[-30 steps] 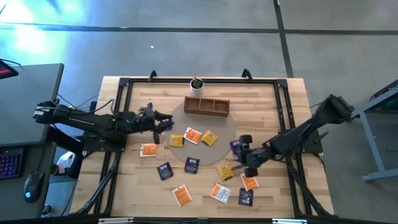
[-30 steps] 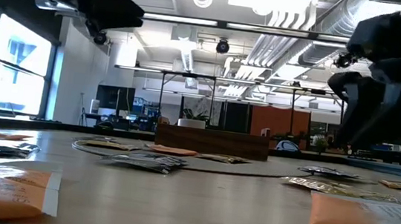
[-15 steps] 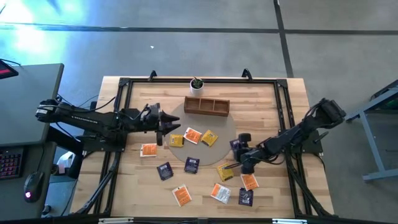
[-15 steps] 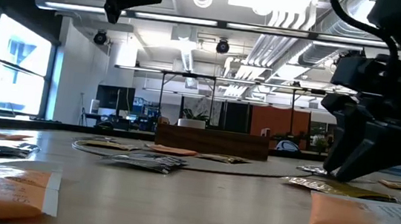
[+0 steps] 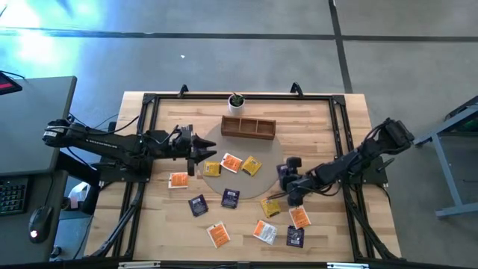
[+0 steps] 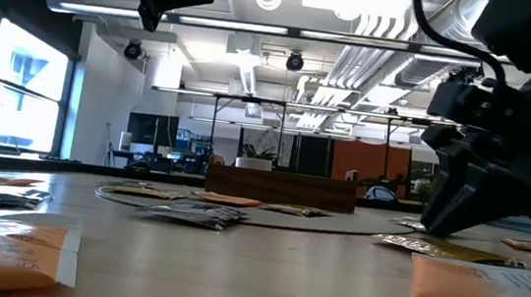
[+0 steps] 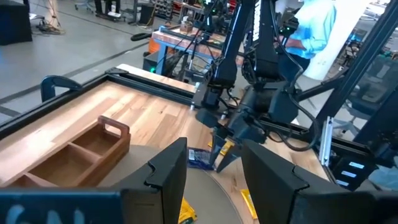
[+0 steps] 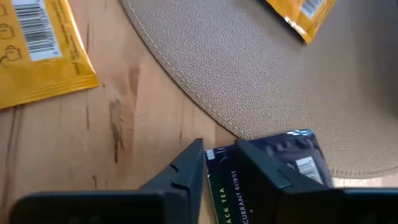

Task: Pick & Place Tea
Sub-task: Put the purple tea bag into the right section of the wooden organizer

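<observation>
My right gripper [image 5: 290,187] is down at the table on the right rim of the round mat [image 5: 265,153]. Its fingers [image 8: 186,168] are drawn to a narrow gap, not closed, with the near corner of a purple sachet [image 8: 292,155] showing between them. The rest of that sachet lies under and beside the right finger, half on the mat and half on the wood. It is close to square and skewed to my fingers, so its axis matters little. What counts is that I only straddle a corner. I judge the grip needs the tips further over the edge before closing, or the flat packet may slide away.

My left gripper [image 5: 196,149] hangs above the mat's left rim, fingers partly open and holding nothing, well apart from this sachet. The right arm is the nearer one.

The tray [image 5: 249,128] stands at the far side of the mat, and its compartments look empty. The other sachets lie on the mat and the near wood.
</observation>
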Motion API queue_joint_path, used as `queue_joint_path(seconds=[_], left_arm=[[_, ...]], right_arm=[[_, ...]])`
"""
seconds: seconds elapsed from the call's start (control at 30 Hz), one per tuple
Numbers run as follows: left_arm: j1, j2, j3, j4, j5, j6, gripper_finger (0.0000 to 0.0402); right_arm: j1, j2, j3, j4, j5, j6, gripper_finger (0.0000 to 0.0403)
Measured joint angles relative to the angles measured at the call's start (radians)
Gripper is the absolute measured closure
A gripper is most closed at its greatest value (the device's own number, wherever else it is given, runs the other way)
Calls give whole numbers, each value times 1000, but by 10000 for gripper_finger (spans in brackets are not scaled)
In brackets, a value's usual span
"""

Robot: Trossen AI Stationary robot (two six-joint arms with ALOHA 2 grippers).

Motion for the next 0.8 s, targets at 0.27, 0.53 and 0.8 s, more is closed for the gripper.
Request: queue_joint_path(seconds=[0.27, 0.53, 0.8], left_arm=[[0, 0, 0, 0, 1, -7, 250], [0, 0, 0, 0, 1, -7, 250], [0, 0, 0, -1, 20, -11, 250]], right_arm=[[-16, 1, -3, 9, 6, 7, 392], [-19, -43, 64, 43, -27, 29, 399], [-18, -49, 150, 61, 8, -70, 401]])
